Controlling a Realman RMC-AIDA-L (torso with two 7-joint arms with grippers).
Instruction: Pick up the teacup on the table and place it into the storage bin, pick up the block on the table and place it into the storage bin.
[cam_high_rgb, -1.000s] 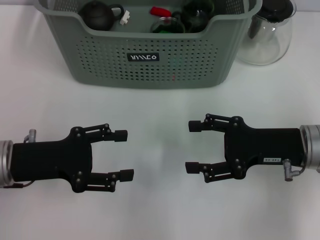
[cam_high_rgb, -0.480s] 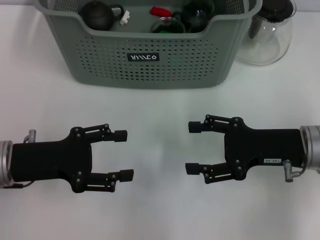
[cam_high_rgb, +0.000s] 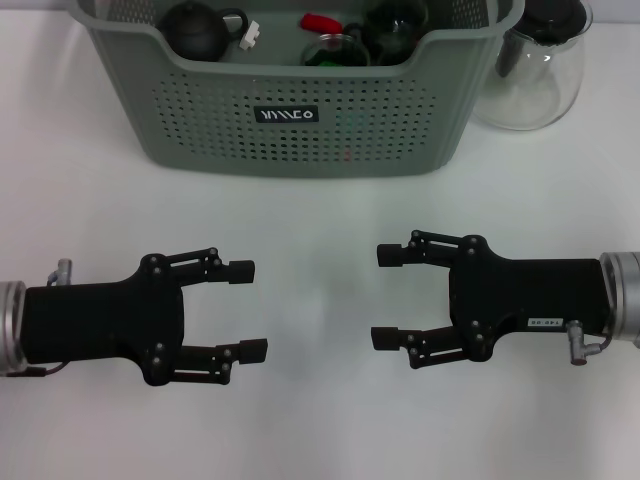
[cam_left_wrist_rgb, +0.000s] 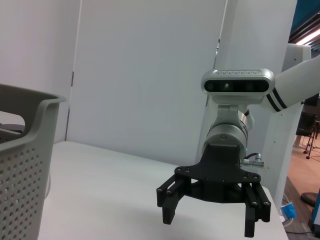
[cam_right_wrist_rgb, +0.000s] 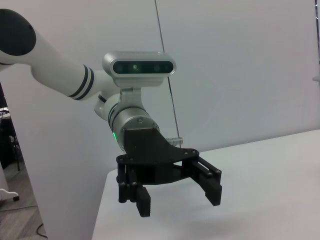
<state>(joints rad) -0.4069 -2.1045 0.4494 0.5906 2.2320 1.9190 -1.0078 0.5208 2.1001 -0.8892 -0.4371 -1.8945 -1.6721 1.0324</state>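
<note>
- Nothing differs from the frame half a second earlier: both arms, the basket and the jug sit in the same spots in the head view.
- The left gripper (cam_high_rgb: 245, 310) lies in the lower left of the head view, well above the white table (cam_high_rgb: 320, 440), fingers spread apart and holding nothing.
- The right gripper (cam_high_rgb: 385, 296) lies in the lower right, facing the left one across a bare gap, fingers likewise spread and empty.
- The storage bin (cam_high_rgb: 300, 110) fills the upper middle of the head view, well apart from both grippers (its black label faces the camera).
- Inside the bin sit a dark teapot (cam_high_rgb: 196, 28), a small white piece (cam_high_rgb: 249, 34), a red item (cam_high_rgb: 320, 21) and dark glassware (cam_high_rgb: 385, 25); I cannot tell which, if any, is the teacup or the block.
- A glass jug (cam_high_rgb: 535, 65) with a dark lid stands just beside the bin in the upper right.
- The left wrist view shows only a corner of the bin (cam_left_wrist_rgb: 22, 165) at its left edge, plus the right gripper (cam_left_wrist_rgb: 212, 222) farther off with its silver wrist camera (cam_left_wrist_rgb: 237, 86), which the head view does not show.
- The right wrist view shows the left gripper (cam_right_wrist_rgb: 177, 200) and its white arm (cam_right_wrist_rgb: 45, 57), but no bin.
</note>
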